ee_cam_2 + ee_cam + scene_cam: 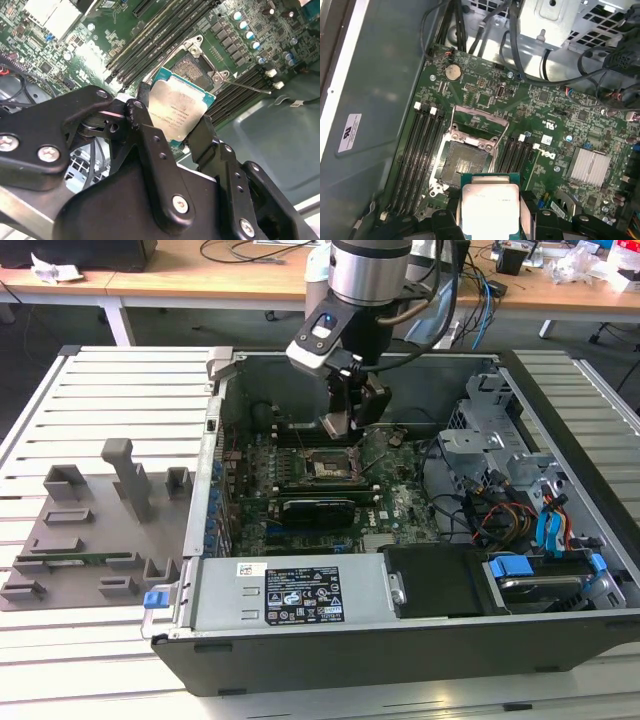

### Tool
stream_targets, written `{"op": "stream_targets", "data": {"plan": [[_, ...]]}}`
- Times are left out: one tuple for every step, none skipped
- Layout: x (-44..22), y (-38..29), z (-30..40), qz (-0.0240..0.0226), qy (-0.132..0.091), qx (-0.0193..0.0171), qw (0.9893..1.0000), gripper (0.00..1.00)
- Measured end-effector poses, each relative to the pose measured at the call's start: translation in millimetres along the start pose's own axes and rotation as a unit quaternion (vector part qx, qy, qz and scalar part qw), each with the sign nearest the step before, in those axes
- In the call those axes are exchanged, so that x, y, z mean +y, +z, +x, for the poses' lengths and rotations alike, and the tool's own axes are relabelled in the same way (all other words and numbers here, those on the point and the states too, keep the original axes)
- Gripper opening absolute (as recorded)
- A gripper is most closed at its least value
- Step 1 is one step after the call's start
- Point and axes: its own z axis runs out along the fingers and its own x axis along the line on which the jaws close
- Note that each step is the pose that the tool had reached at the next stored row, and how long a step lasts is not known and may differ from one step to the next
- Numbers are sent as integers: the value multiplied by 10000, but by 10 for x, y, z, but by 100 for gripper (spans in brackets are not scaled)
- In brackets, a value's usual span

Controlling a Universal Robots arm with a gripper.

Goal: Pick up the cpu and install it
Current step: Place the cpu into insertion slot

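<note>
1. Black fingers (150, 145) of the end effector (175, 122) are seen closed narrowly on two opposite edges of the cpu (177, 107). Its silvery top plate is left uncovered between them.
2. The cpu is held in the air inside the open computer case (400, 658), which is laid on a slatted surface (130, 390). It is carried above the motherboard (395, 505), apart from it and near the socket (328, 468).
3. In the first wrist view the cpu (490, 205) is shown just beside the socket (465, 167), which lies bare. The retaining frame (475, 142) is swung up, and in the second wrist view a thin lever (247, 86) is seen released next to the socket.
4. The step in hand is judged to be the bringing of the cpu over the socket; nothing is seated yet.
5. For this to be done well, the top plate should be held level and the edges of the cpu squared with the socket walls before any contact is made.
6. A straight descent is called for. The contacts could be damaged if the cpu were slid across them or pressed down at a tilt.
7. The fingers should be kept clear of the raised frame and of the memory slots (420, 155) flanking the socket, and the grip confined to the cpu's edges.
</note>
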Motion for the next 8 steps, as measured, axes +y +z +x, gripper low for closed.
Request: {"op": "stream_targets", "data": {"plan": [[0, 0, 0, 0, 35, 1, 10000, 55], [0, 1, 0, 1, 75, 2, 10000, 55], [0, 1, 0, 2, 122, 2, 9999, 55], [0, 1, 0, 4, 223, 5, 9998, 55], [0, 2, 0, 6, 325, 7, 9995, 55], [0, 2, 0, 8, 418, 8, 9991, 55], [0, 2, 0, 10, 486, 10, 9988, 55], [0, 2, 0, 11, 532, 11, 9986, 55]]}}
